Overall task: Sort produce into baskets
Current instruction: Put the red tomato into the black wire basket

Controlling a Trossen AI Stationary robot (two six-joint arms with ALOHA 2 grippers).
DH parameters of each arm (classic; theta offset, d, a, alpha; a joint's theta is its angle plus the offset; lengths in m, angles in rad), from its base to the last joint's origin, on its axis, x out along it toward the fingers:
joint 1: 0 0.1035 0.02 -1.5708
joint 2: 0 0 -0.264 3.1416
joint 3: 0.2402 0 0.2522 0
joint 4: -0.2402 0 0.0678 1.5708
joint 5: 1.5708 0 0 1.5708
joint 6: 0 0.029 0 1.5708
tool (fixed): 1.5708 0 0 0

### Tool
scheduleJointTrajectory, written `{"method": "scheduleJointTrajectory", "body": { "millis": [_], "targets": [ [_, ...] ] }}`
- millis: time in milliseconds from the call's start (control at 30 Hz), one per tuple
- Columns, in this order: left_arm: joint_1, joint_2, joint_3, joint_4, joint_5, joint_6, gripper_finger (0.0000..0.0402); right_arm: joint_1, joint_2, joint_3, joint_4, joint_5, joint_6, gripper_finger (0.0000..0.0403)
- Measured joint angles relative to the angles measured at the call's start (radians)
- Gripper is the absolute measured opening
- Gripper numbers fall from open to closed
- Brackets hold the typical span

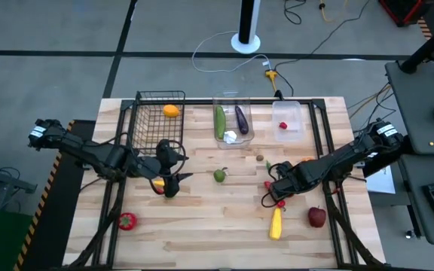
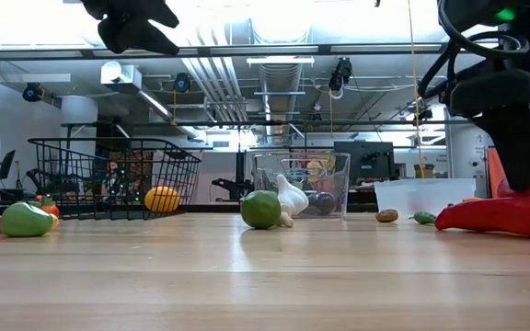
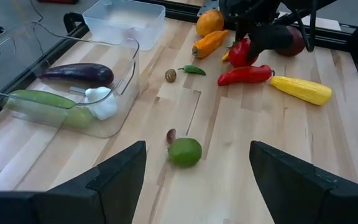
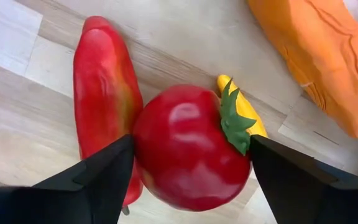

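My right gripper (image 4: pixel 190 163) stands over a cluster of produce at the table's right middle, with a red tomato (image 4: pixel 188 155) with a green calyx between its fingers. Beside the tomato lie a long red pepper (image 4: pixel 104 93), an orange pepper (image 4: pixel 316 62) and a small yellow piece (image 4: pixel 244 109). My left gripper (image 3: pixel 197 180) is open and empty, raised above the table's left middle (image 1: pixel 173 181). A green lime (image 3: pixel 184 151) lies on the table beyond it. The black wire basket (image 1: pixel 145 120) holds an orange fruit (image 1: pixel 171 111). My right gripper is closing on the tomato with its two fingers, one on each side of its round body (image 4: pixel 145 149). The fingers come from above, pointing down. The calyx (image 4: pixel 234 121) faces sideways toward one finger. Whether the tomato is clear of the table, I cannot tell.
The middle clear bin (image 1: pixel 232 139) holds a cucumber (image 3: pixel 39 99), an eggplant (image 3: pixel 76 73) and a garlic (image 3: pixel 101 102). The right clear bin (image 1: pixel 298 113) holds one red piece (image 1: pixel 283 126). A yellow pepper (image 1: pixel 276 223), a red apple (image 1: pixel 317 217) and a red pepper (image 1: pixel 127 220) lie near the front.
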Motion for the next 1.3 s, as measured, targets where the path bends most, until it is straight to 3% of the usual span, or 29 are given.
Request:
{"method": "scheduleJointTrajectory", "body": {
  "millis": [433,700,867,967,1133,1300],
  "targets": [
    [0.0,0.0,-0.023,-0.001,-0.03,-0.001,0.0269,0.0,-0.008,-0.002,0.005,0.042,-0.023,0.0277],
    [0.0,0.0,-0.023,0.003,-0.036,-0.001,0.0269,0.0,-0.082,0.004,0.005,0.135,-0.036,0.0277],
    [-0.002,0.011,-0.035,0.033,-0.023,0.005,0.0269,0.0,-0.136,0.005,0.08,0.249,-0.121,0.0278],
    [-0.002,0.025,-0.073,0.124,0.053,0.041,0.0269,0.0,-0.152,0.005,0.224,0.325,-0.246,0.0277],
    [-0.003,0.053,-0.191,0.464,0.3,0.13,0.0269,-0.002,-0.14,0.006,0.534,0.369,-0.499,0.0278],
    [-0.003,0.114,-0.272,0.744,0.367,0.178,0.0269,-0.003,-0.084,0.006,0.827,0.372,-0.725,0.0277]
  ]
}}
